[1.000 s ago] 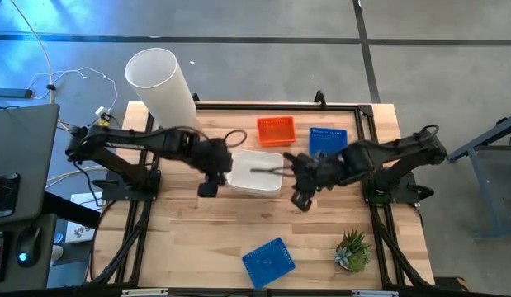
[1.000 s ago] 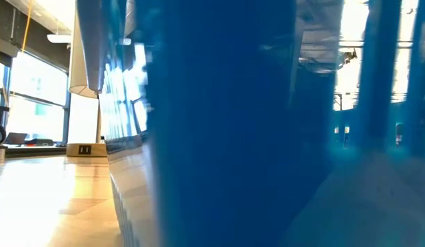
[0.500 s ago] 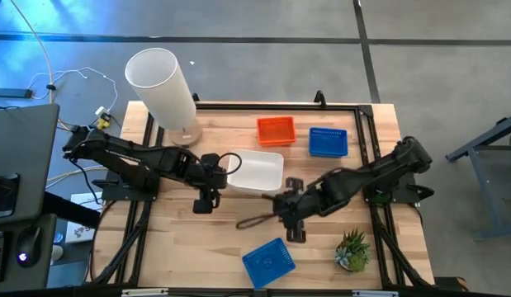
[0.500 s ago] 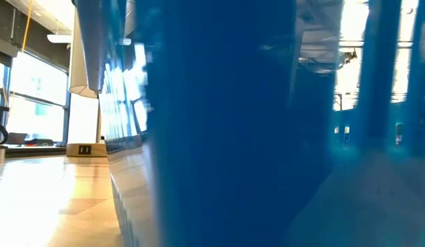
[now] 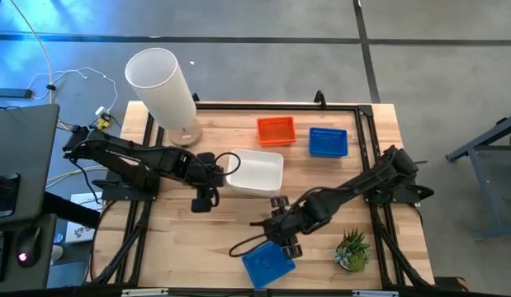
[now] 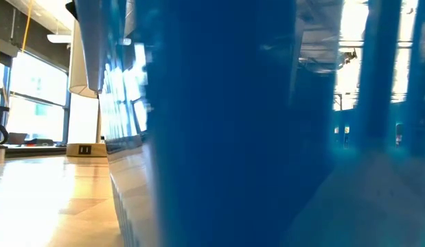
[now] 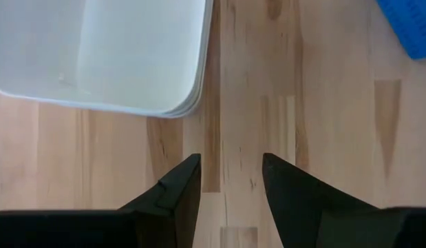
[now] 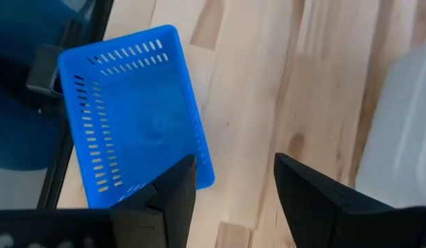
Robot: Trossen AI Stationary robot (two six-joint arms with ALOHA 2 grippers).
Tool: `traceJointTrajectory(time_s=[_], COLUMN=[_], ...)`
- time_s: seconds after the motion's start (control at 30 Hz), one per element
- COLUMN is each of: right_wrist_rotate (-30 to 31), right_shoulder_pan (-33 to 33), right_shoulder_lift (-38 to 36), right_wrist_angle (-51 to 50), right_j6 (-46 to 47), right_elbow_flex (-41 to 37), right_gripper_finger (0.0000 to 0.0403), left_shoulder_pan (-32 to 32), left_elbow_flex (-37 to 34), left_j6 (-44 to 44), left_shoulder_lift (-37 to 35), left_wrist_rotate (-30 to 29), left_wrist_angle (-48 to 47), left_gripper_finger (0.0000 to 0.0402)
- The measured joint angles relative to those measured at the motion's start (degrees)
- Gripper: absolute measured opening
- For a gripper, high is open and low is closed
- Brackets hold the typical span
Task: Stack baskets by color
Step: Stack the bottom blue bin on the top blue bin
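A stack of white baskets [image 5: 257, 172] rests on the table's middle; its rounded corner [image 7: 96, 48] shows in the left wrist view. An orange basket [image 5: 276, 130] and a blue basket [image 5: 328, 142] sit side by side at the far side. Another blue basket [image 5: 267, 262] [image 8: 130, 117] lies at the near edge, and fills the low view [image 6: 226, 123]. My left gripper [image 5: 212, 188] [image 7: 230, 186] hangs open over bare wood beside the white stack's near left corner. My right gripper [image 5: 278, 239] [image 8: 233, 186] hangs open just above the near blue basket's far edge, holding nothing.
A tall white cylinder [image 5: 163, 91] on a wooden base stands at the far left corner. A small green potted plant [image 5: 352, 250] stands at the near right, close to my right arm. Bare wood lies at the near left.
My right gripper has swung from beside the white stack toward the table's near edge and down, rolling as it went, and now hangs by the near blue basket. My left gripper has drawn back a little from the white stack toward the near left. The baskets have stayed put.
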Motion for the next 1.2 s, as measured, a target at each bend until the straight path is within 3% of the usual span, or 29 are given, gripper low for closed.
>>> traceJointTrajectory(time_s=[0.3, 0.83, 0.93, 1.2], right_wrist_rotate=[-3.6, -5.0, -5.2, -7.8], right_shoulder_pan=[0.2, 0.2, 0.2, 0.2], right_shoulder_lift=[6.3, 14.3, 14.5, 14.4], right_wrist_angle=[5.4, 6.4, 6.5, 5.6], right_j6=[-2.3, -2.2, -1.8, -0.2], right_elbow_flex=[0.0, 0.0, 0.0, 0.0], right_gripper_finger=[0.0181, 0.0174, 0.0143, 0.0009], left_shoulder_pan=[0.0, 0.1, 0.1, 0.1], left_elbow_flex=[0.0, 0.0, 0.0, 0.0], left_j6=[0.4, 0.5, 0.5, 0.5], left_shoulder_lift=[0.0, -3.4, -4.0, -4.4], left_wrist_rotate=[0.0, -1.6, -1.7, -1.5], left_wrist_angle=[-3.8, -7.1, -7.2, -7.5], left_gripper_finger=[0.0140, 0.0140, 0.0140, 0.0140])
